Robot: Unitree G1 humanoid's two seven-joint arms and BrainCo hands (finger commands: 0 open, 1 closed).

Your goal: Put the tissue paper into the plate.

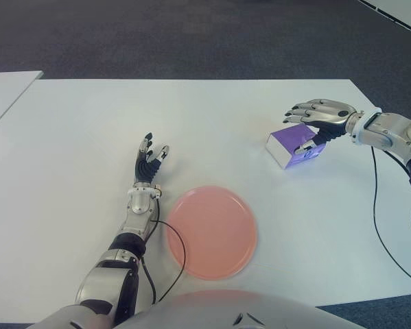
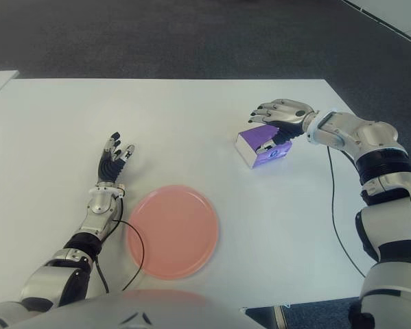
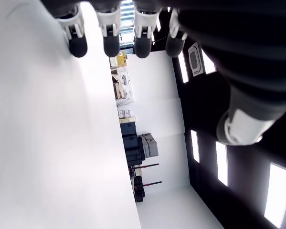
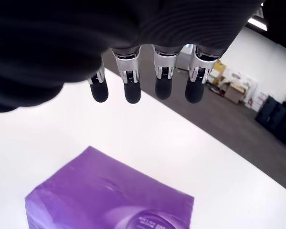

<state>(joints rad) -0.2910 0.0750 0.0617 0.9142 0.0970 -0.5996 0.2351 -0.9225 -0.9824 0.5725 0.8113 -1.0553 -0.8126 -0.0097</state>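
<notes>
Purple tissue pack (image 1: 294, 145) with white end, plain pink plate (image 1: 210, 232), white table (image 1: 75, 137); my hands silver-grey, black fingers (image 4: 131, 86).

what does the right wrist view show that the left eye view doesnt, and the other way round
Only the right wrist view: the right hand's fingertips from close by, spread above the purple tissue pack with a clear gap, holding nothing, plus boxes and cases in the room behind.

Only the left eye view: the pink plate near the table's front edge, and the left hand open just left of it.

Both: the right hand over the pack, and the white table under it.
</notes>
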